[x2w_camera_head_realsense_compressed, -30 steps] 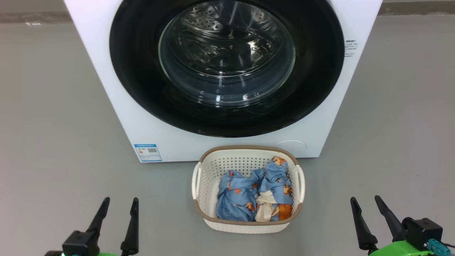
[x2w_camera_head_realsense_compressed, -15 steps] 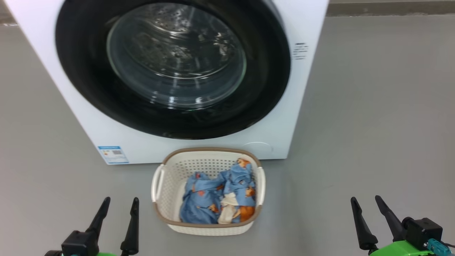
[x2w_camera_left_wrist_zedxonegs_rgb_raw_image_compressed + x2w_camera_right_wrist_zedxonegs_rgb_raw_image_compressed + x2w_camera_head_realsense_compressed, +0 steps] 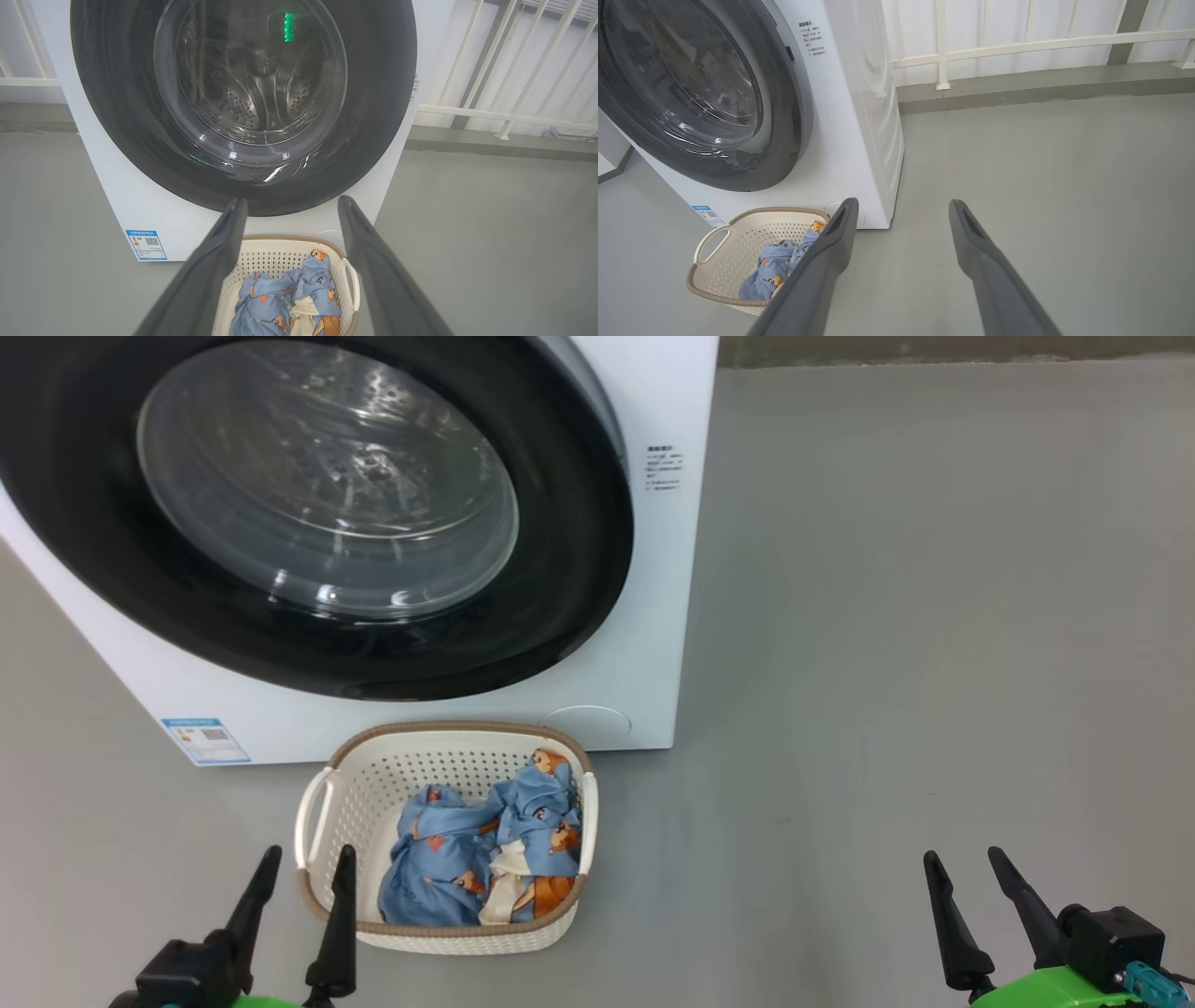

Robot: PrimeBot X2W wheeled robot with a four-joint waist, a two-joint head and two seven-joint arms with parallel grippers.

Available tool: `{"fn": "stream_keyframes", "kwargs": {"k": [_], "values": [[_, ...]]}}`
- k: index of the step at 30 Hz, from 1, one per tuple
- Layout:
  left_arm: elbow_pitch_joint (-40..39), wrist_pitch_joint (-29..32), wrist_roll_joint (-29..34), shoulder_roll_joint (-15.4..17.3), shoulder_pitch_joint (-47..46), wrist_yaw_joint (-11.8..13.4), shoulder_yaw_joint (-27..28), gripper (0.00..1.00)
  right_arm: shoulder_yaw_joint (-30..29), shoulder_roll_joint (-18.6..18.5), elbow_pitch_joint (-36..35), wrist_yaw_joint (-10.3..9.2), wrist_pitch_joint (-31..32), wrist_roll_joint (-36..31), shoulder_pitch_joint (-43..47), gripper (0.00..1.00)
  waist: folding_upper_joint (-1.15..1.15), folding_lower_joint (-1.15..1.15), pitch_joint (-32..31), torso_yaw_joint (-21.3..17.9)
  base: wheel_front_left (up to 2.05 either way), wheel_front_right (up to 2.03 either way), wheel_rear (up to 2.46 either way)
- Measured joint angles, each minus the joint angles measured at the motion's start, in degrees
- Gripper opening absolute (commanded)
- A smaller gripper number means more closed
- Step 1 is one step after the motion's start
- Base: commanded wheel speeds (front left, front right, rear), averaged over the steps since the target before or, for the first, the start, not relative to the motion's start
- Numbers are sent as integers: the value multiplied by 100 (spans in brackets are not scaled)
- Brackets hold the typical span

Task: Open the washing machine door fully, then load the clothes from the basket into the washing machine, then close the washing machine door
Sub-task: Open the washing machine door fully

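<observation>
The white washing machine (image 3: 644, 644) stands at upper left in the head view, its round black-rimmed door (image 3: 560, 616) shut over the glass window. On the floor just before it sits the cream basket (image 3: 322, 859) holding the blue bear-print clothes (image 3: 439, 882). My left gripper (image 3: 306, 861) is open at the basket's near left corner, nothing between its fingers. My right gripper (image 3: 965, 864) is open far to the right over bare floor. In the left wrist view the door (image 3: 373, 140), basket (image 3: 348, 280) and clothes (image 3: 266, 303) lie ahead; the right wrist view shows the machine (image 3: 850, 140) and basket (image 3: 738, 242) to its left.
Grey floor (image 3: 887, 663) spreads to the right of the machine. A blue label (image 3: 205, 739) marks the machine's lower left front. White railing (image 3: 1017, 46) and a low kerb run behind the machine.
The whole head view has swung to the right, so the machine and basket now sit further left in the picture. Both grippers hold the same open pose.
</observation>
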Motion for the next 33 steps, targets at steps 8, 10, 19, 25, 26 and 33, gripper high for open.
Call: {"fn": "stream_keyframes", "kwargs": {"k": [8, 10, 19, 25, 26, 33], "values": [[-14, -3, -18, 1, -1, 0, -14, 100, 45, 5, 2, 0, 0, 1, -1, 100, 0, 0, 29, 12, 18, 18, -37], [-14, -3, -31, 2, -1, 0, -21, 100, 68, 27, 3, 0, 0, 2, -8, 100, 0, 0, 43, 19, 0, 0, 0], [-25, -3, -110, -36, -7, 0, -77, 100, 207, 94, -42, 0, -1, 224, -470, 0, 0, 0, 147, 62, 0, 0, 0], [-55, -4, -143, -74, -93, 0, -147, 100, 234, 174, -43, 0, -1, 575, -1298, 0, 0, 0, 296, 135, 0, 0, 0], [-56, -4, -160, -80, -130, 0, -170, 100, 233, 172, -29, 0, -1, 647, -1468, 0, 0, 0, 332, 155, 0, 0, 0], [-85, -4, -233, -134, -499, 0, -323, 100, 185, 22, 164, 0, -14, 1105, -2819, 0, 0, 0, 670, 329, 0, 0, 0]]}}
